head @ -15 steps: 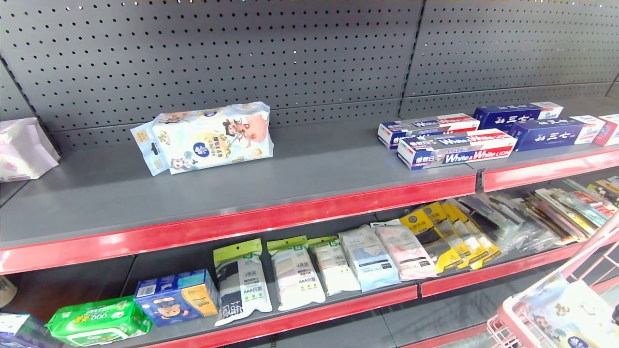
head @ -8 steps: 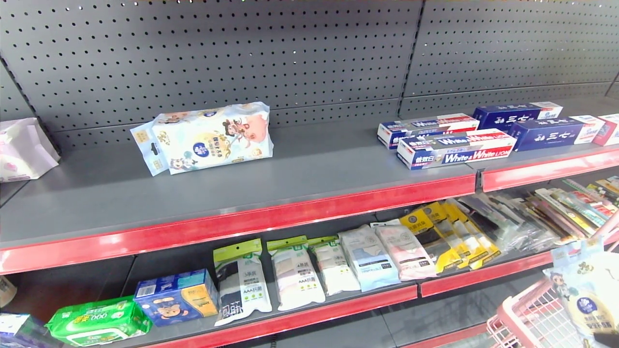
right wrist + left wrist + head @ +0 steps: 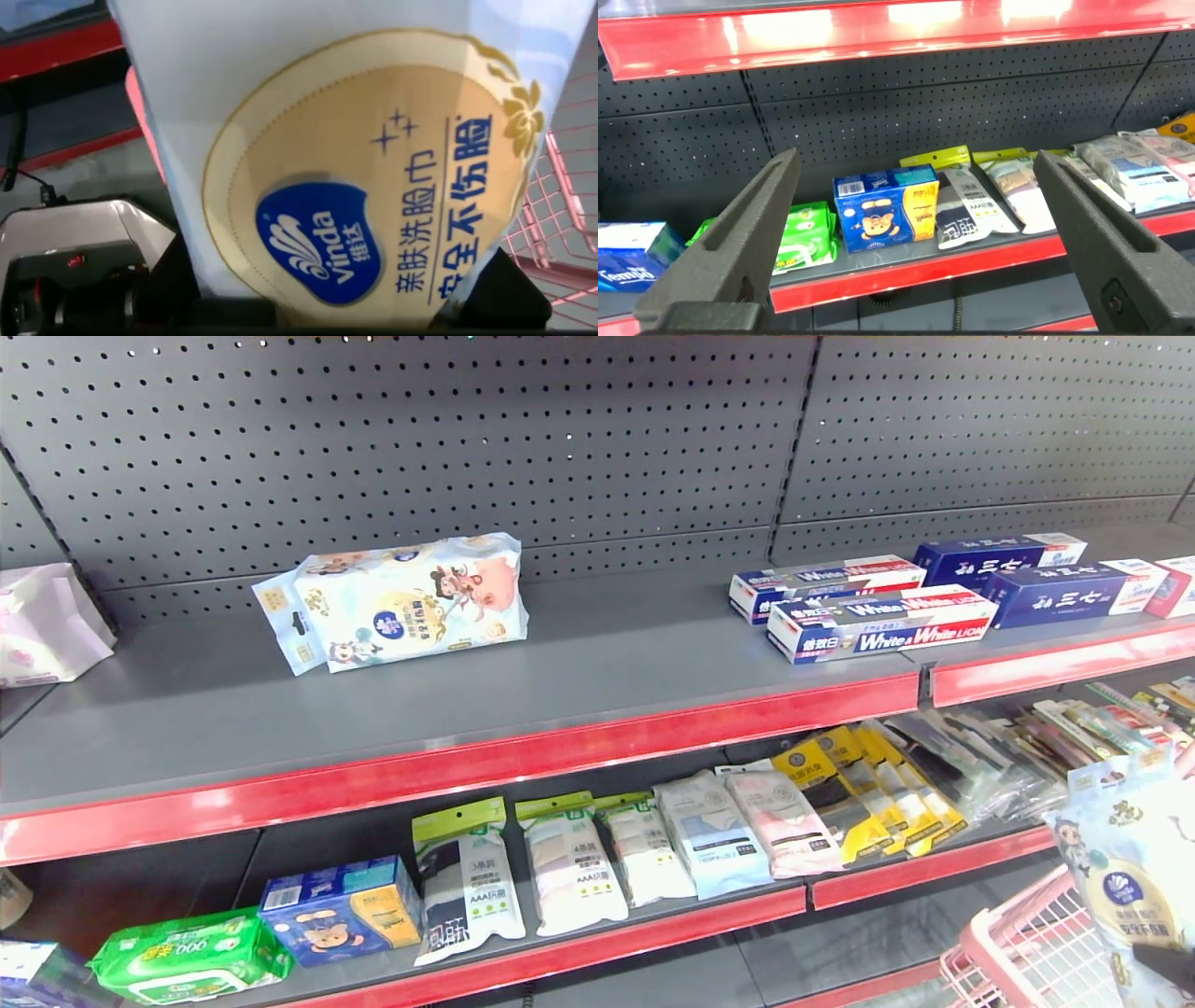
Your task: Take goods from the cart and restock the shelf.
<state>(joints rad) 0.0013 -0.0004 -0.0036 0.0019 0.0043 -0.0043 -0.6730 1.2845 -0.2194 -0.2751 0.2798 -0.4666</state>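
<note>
- The right gripper [image 3: 341,303] holds a soft tissue pack [image 3: 1125,859]. Its dark fingers [image 3: 512,291] are clamped on the low end of the pack, one on each side.
- The tissue pack stands tall in the air, just above the pink cart [image 3: 1013,943]. It is low on the right, in front of the right end of the bottom shelf [image 3: 607,947].
- The pack is white and pale blue. It has a cartoon figure near the top and a big yellow circle with a small blue badge in it.
- The left gripper [image 3: 920,252] has its two grey fingers wide apart. It hangs in front of the bottom shelf and faces a blue box [image 3: 884,203] and a green wipes pack [image 3: 799,238] that sit side by side.
- The top shelf [image 3: 597,663] is grey with a red front edge. A second tissue pack [image 3: 401,597] of the same kind lies on it, at the back left, right by the pegboard wall [image 3: 467,429].
- White toothpaste boxes [image 3: 878,616] lie farther right on the top shelf, near its front edge. Dark blue boxes [image 3: 1036,574] lie just beside them, at the right end.
- A row of flat bags [image 3: 569,863] lies on the bottom shelf, to the right of the blue box.
</note>
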